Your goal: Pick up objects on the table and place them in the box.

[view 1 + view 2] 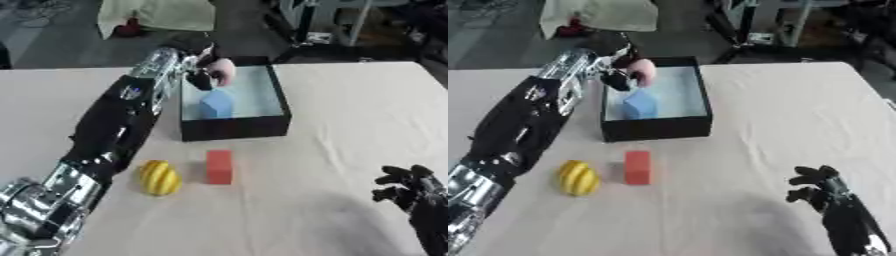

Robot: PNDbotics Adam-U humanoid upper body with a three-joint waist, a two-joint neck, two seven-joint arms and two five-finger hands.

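The left hand (203, 75) reaches over the far-left corner of the box (282, 95) with its fingers curled round a pink thing (223, 70), held above the blue block (216, 104) that already lies inside. A red block (219, 167) and a yellow ridged thing (160, 177) wait on the table (350, 125) in front of the box, so about half the job looks left. The right hand (820, 190) rests idle at the lower right, fingers relaxed and empty.
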